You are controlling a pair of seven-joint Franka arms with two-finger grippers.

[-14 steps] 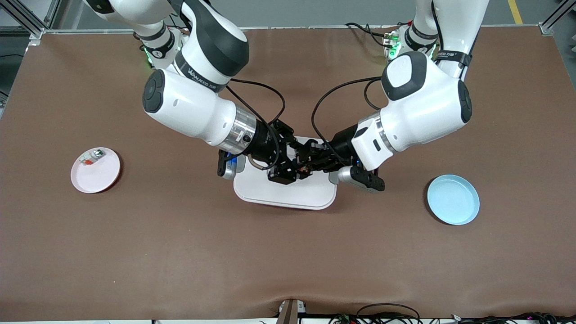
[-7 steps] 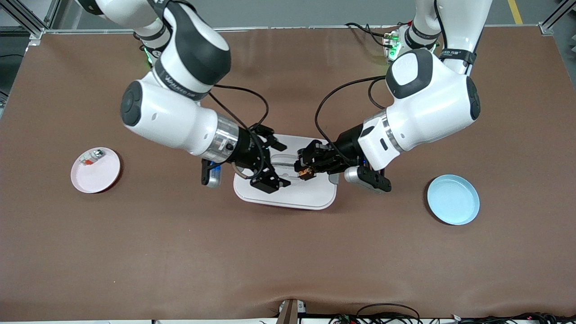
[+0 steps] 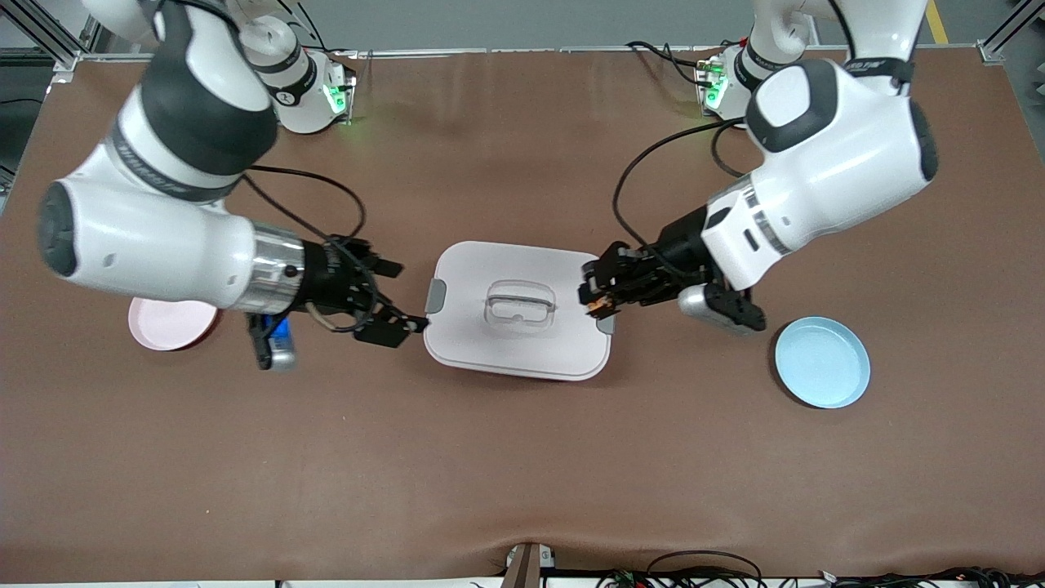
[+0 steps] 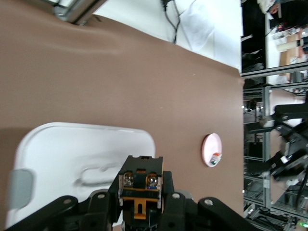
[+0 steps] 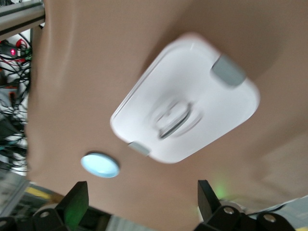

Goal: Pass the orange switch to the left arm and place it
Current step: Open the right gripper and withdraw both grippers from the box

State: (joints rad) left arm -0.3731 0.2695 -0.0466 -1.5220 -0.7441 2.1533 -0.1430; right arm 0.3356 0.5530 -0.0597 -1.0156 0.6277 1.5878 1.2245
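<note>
Front view: the box [image 3: 518,310] sits mid-table, lid on. The left gripper [image 3: 598,299] hangs over the box's edge toward the left arm's end, clamped on the orange switch [image 3: 597,306]. The right gripper [image 3: 392,306] is over the table just beside the box's edge toward the right arm's end, its fingers spread with nothing between them. A blue plate [image 3: 822,362] lies well apart from the box toward the left arm's end; a pink plate [image 3: 167,325] shows partly under the right arm.

Left wrist view: the orange switch [image 4: 140,192] is pinched between the fingers [image 4: 174,202], above the box [image 4: 72,159].

Right wrist view: spread fingers [image 5: 207,195] frame the box [image 5: 185,98] and the blue plate [image 5: 100,165].
</note>
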